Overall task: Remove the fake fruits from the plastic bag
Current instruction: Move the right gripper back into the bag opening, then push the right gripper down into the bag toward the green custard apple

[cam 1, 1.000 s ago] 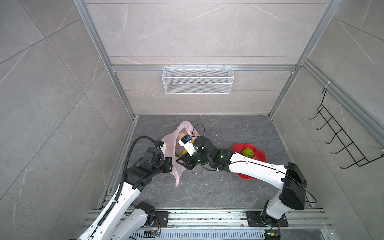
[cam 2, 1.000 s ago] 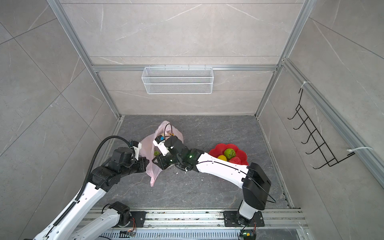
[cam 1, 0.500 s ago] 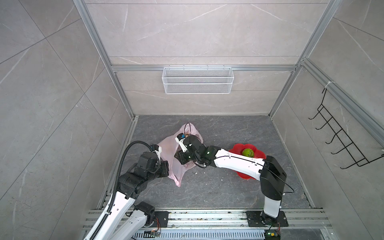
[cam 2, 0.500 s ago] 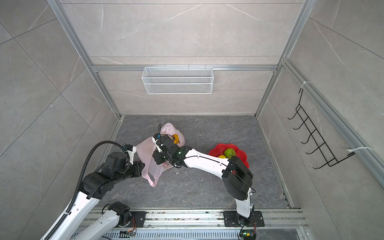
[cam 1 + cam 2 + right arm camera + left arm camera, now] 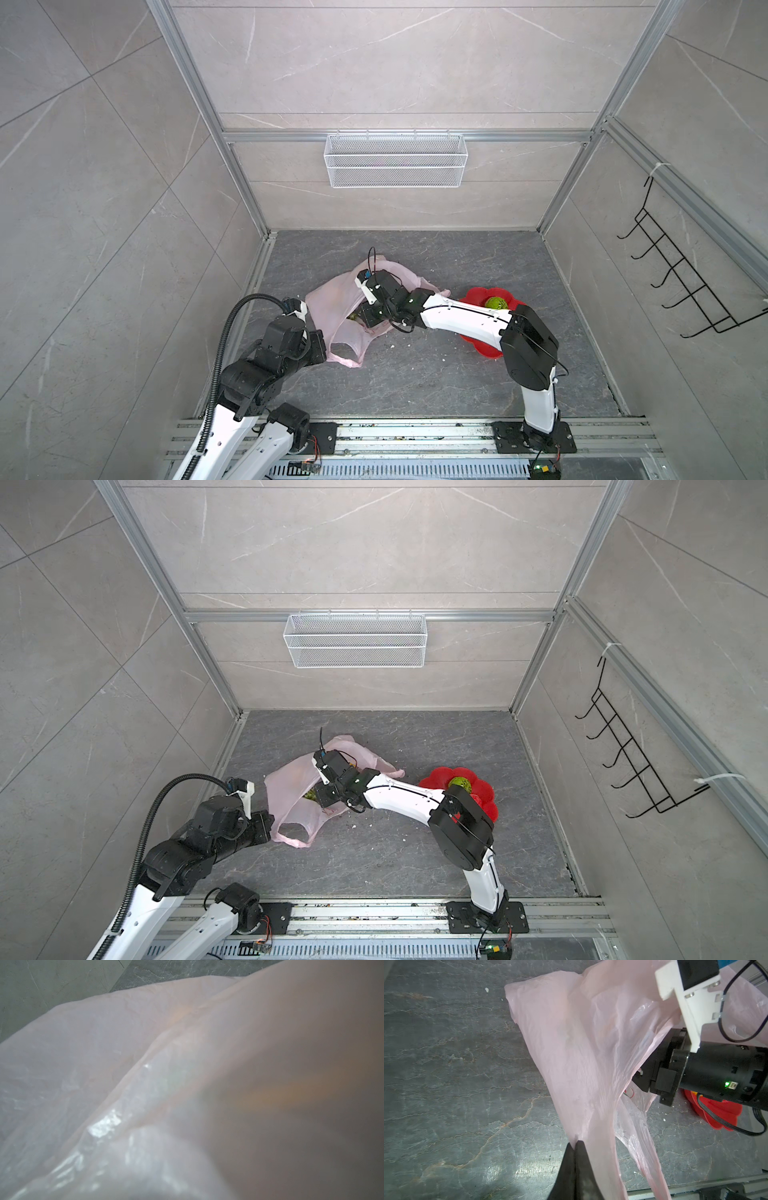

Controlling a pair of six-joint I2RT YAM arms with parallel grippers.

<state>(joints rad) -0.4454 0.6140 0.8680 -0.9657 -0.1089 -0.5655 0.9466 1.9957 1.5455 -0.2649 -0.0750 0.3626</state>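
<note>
Lab cell: tiled walls point(image 5: 374, 62), aluminium frame point(image 5: 399, 136)

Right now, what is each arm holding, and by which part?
The left fingers pinch the plastic bag by bunched film at its mouth end, beside the loose handle. The right fingers are hidden inside the bag: cannot tell.

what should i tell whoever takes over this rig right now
Left gripper: shut on the plastic bag, pinching its film, which is pulled taut.
Right gripper: reached into the bag's mouth. Its fingertips are hidden, so open or shut cannot be told.
Done: one bumpy green fruit lies on the red plate. The arm hides the rest of the plate.
Left: a green fruit shows in the bag's mouth, and there may be more under the film.
</note>
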